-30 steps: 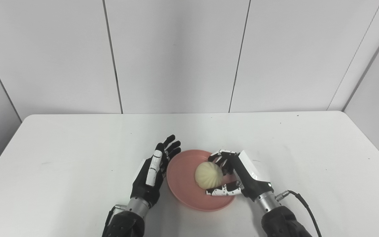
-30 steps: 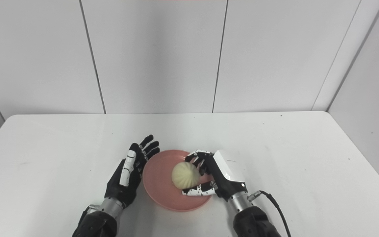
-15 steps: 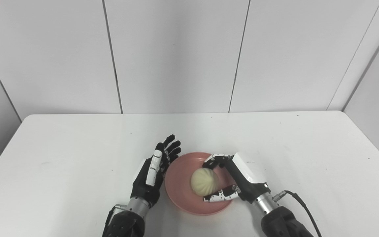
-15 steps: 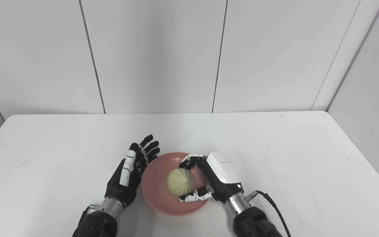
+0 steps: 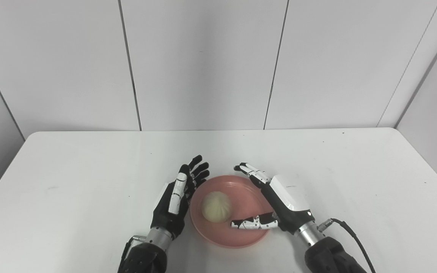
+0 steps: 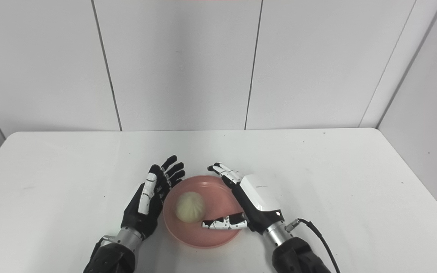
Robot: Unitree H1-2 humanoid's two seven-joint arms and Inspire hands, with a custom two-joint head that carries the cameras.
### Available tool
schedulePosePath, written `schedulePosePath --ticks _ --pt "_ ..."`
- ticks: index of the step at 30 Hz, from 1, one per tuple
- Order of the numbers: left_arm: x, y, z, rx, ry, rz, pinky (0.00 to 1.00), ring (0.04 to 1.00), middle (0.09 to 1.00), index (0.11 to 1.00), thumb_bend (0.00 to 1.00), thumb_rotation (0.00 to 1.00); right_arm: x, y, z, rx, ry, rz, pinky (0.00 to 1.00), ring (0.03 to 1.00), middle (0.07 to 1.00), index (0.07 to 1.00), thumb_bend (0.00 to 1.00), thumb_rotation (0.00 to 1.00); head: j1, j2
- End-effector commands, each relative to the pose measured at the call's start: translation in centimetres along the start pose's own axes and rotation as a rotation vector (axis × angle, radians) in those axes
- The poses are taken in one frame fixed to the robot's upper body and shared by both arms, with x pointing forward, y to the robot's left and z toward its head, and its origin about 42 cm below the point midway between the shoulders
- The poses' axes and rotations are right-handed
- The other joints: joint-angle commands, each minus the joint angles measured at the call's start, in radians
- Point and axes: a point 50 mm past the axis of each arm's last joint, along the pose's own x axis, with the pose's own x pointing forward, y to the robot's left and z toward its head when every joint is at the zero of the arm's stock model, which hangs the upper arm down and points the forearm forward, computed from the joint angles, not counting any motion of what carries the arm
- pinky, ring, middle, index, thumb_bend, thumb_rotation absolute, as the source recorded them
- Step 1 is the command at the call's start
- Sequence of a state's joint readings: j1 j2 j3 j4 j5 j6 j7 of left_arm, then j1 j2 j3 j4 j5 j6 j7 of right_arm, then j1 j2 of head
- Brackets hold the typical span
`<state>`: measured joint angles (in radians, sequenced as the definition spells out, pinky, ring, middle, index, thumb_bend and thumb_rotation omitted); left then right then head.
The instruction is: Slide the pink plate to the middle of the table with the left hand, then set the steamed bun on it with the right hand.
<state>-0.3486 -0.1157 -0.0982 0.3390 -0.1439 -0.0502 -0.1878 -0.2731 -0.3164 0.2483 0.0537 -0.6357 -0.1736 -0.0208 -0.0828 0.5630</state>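
Note:
The pink plate (image 5: 237, 235) lies on the white table near its front edge, about midway across. A pale steamed bun (image 5: 215, 201) rests in the plate's left half, free of both hands. My right hand (image 5: 275, 199) is open over the plate's right side, fingers stretched toward the far rim and thumb lying over the near part of the plate, a short gap from the bun. My left hand (image 5: 176, 197) stands open and edge-on against the plate's left rim, holding nothing.
The white table (image 5: 89, 170) spreads wide on both sides and behind the plate. Grey wall panels (image 5: 203, 64) rise behind its far edge. A black cable (image 5: 355, 242) trails from my right wrist.
My right hand carried the bun leftward over the plate, then spread its fingers and let go. The bun now lies in the plate's left half. The left hand stayed put.

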Motion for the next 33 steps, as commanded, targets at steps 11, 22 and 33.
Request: schedulePosePath --ticks 11,22,33 --pt "-0.6 0.8 -1.1 0.000 0.038 0.004 0.95 0.921 0.913 0.906 0.65 0.99 0.9 -1.7 0.4 0.116 -0.049 -0.221 0.84 0.931 0.951 0.925 0.63 0.42 0.000 0.000" --pt "-0.5 1.2 -0.4 0.067 -0.018 0.027 0.98 0.949 0.946 0.935 0.62 1.00 0.8 -1.4 -0.4 0.380 0.067 -0.348 0.91 0.957 0.998 0.997 0.57 0.78 -0.002 -0.001" --pt "-0.5 1.4 -0.3 0.080 -0.088 0.077 1.00 1.000 1.000 1.000 0.54 1.00 0.8 -1.1 -1.1 0.721 0.197 -0.316 0.98 0.988 0.984 0.998 0.57 0.87 -0.001 0.002"
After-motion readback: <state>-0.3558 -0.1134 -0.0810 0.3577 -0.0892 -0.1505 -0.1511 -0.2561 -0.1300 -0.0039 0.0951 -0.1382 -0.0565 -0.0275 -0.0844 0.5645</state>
